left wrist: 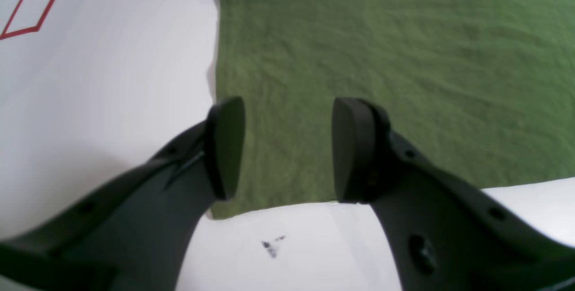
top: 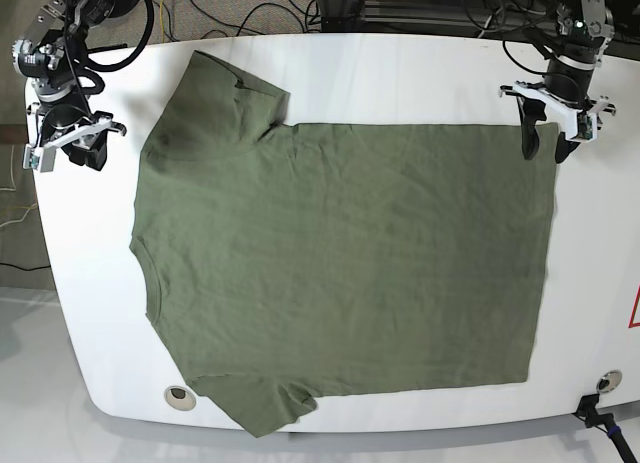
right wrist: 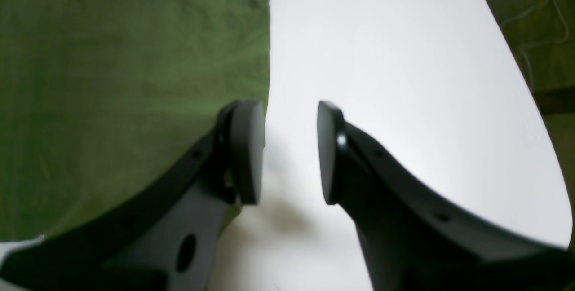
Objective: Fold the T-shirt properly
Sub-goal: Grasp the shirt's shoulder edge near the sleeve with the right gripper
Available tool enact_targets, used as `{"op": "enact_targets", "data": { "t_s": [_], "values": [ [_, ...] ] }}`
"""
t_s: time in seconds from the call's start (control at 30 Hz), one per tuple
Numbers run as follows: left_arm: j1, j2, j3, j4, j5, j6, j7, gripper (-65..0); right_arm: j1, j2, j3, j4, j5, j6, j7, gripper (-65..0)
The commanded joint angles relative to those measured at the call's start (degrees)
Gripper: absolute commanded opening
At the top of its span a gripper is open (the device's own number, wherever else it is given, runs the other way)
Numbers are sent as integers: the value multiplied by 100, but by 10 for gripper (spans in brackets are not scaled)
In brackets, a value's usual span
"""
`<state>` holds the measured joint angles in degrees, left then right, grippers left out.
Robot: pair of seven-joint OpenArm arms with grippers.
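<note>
light is bright and even over the white table [top: 400,63] in the base view, which is sharp with only thin soft shadows. both wrist views are soft and blurred. the left gripper [left wrist: 287,147] and right gripper [right wrist: 289,152] show as dark, unfocused shapes. a smudgy shadow lies under the right one. the t-shirt [left wrist: 382,80] weave smears.

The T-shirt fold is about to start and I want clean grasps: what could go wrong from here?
1. The left pincer is open above the T-shirt right at its bottom corner; it may miss the edge or grip only one layer.
2. The right pincer hangs mostly over the bare table beside the sleeve edge, so closing there could catch nothing.
3. The near sleeve overhangs the table front and could drag.
</note>
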<state>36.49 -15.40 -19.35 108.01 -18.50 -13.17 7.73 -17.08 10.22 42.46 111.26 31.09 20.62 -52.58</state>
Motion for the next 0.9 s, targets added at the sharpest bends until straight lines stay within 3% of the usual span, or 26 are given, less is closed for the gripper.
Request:
{"op": "enact_targets", "data": {
  "t_s": [0.0,0.2,0.4,0.63,0.87],
  "values": [
    [17,-41,-83,133,-19,2,-171,-344,27,70,-250,64,-55,12,236,-440],
    [5,8,-345,147,-34,12,-13,-325,14,70,-938,-5,-568,-69,834,-438],
    [-58,230,-997,151,-57,4,548,-304,-16,64,-1296,-278,-826,-166,1322,-431],
    [-169,287,-1402,150,-69,12,826,-304,-134,124,-1420,-757,-806,-185,1505,-428],
    [-206,243,-1412,65,-70,18,746,-305,-198,131,-1521,-756,-825,-156,1483,-426]
  ]
}}
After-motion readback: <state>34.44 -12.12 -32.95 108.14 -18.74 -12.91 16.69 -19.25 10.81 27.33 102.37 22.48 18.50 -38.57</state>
